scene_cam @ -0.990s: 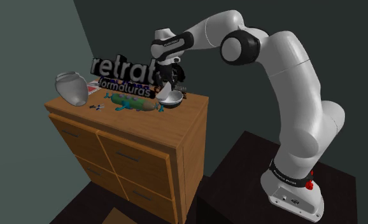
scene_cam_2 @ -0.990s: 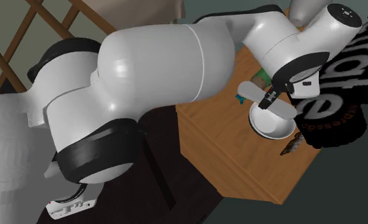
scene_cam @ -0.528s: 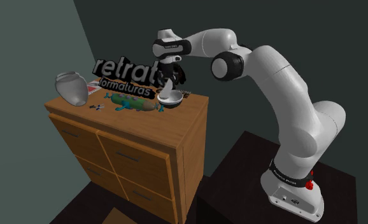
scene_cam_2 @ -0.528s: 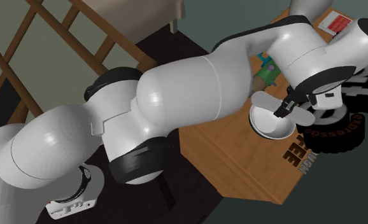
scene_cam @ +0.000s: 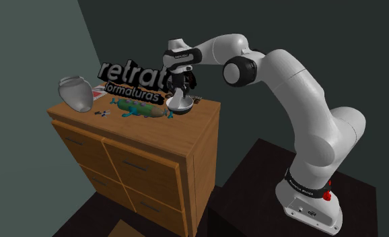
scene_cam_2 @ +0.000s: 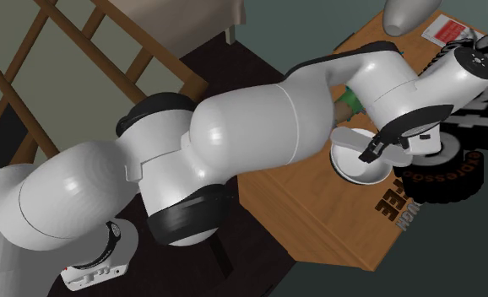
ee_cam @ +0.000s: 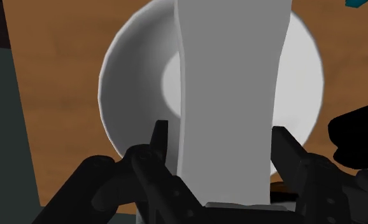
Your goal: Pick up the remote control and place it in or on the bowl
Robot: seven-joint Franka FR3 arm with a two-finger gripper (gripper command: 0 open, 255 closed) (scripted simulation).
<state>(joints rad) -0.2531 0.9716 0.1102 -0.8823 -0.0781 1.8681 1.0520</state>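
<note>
A: Judging from the wrist view, how much of the job is done?

B: The pick-up looks finished. The gripper point(ee_cam: 219, 130) has its jaws clenched on the pale grey remote control point(ee_cam: 230, 89), with one black finger pressed against each long side. The remote hangs from them, pointing away from the hand.

A: And where is that relative to the target?

B: It is right over the white bowl point(ee_cam: 116, 76), which sits on the wooden counter point(scene_cam: 158, 126). Seen along the gripper, the remote covers the bowl's middle. In the shoulder view the hand sits low, just above the rim. Whether the remote's far end touches the bowl's floor cannot be told.

A: So what is left?

B: Likely only the last part: lower it if a gap remains, release the jaws, then lift the hand clear. The remote looks longer than the bowl is deep, so it will probably lean on the rim rather than lie flat.

A: Is anything close by?

B: Black block lettering point(scene_cam: 129, 71) stands just behind the bowl, and a teal-green object point(scene_cam: 136, 108) lies beside it. A straight upward retreat seems safest.
</note>
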